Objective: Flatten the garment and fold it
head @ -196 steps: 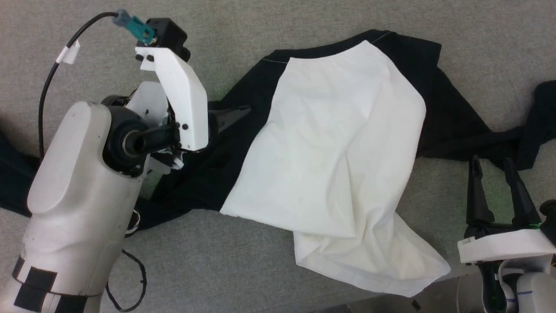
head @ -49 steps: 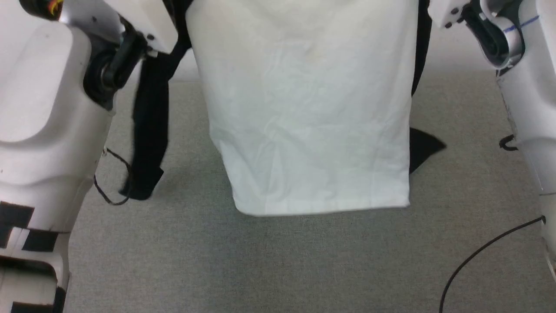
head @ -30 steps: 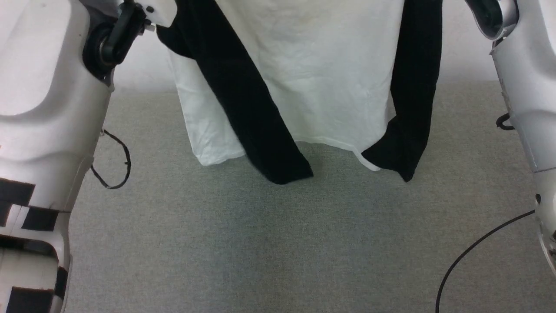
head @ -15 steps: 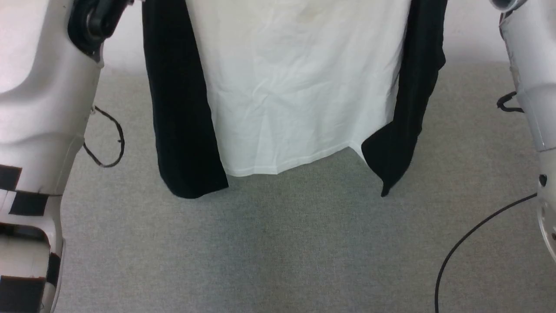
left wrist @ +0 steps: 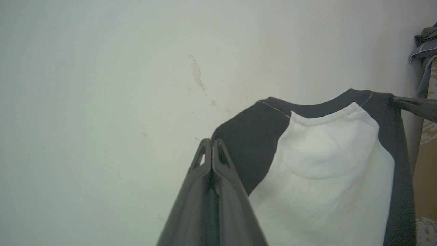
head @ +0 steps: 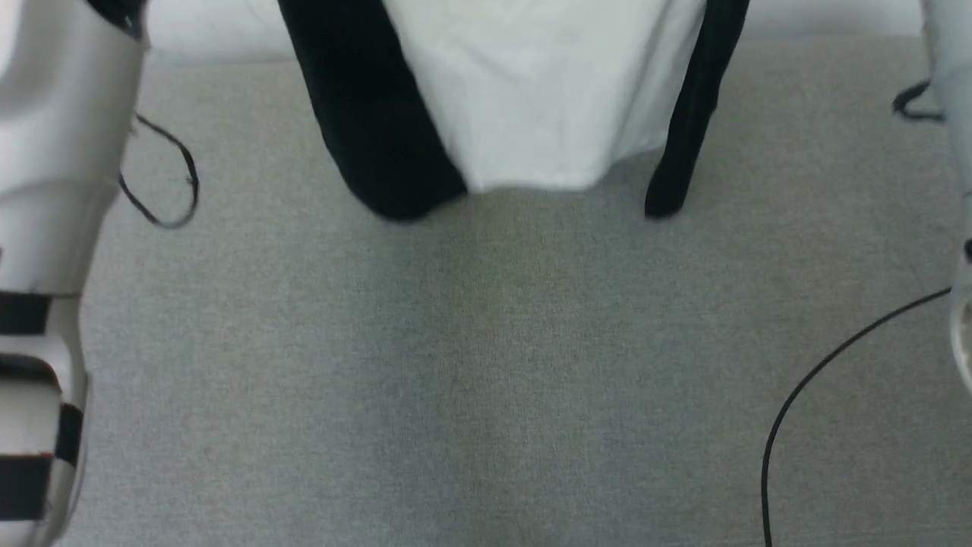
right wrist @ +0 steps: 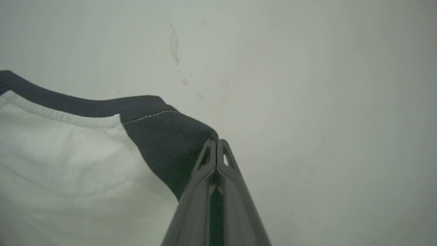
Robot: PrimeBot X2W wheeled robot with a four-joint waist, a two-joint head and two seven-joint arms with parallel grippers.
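Note:
The garment [head: 531, 99], a white shirt with black sleeves and a black collar, hangs in the air between my two raised arms, its hem and sleeve ends just above the grey surface. In the left wrist view my left gripper [left wrist: 211, 145] is shut on the black shoulder of the garment [left wrist: 327, 160]. My right gripper [right wrist: 216, 145] is shut on the other black shoulder of the garment [right wrist: 68, 153]. The right gripper's fingertip [left wrist: 414, 106] also pokes in at the right edge of the left wrist view.
A grey fabric-covered surface [head: 456, 380] spreads below the shirt. A black cable [head: 805, 380] loops over its right side and a thinner one [head: 163, 182] hangs by my left arm [head: 45, 228]. A pale wall [left wrist: 102, 102] with chipped paint stands behind the shirt.
The head view has shifted, so the shirt now sits higher in it. The two sleeves have swung and now hang closer in against the white body.

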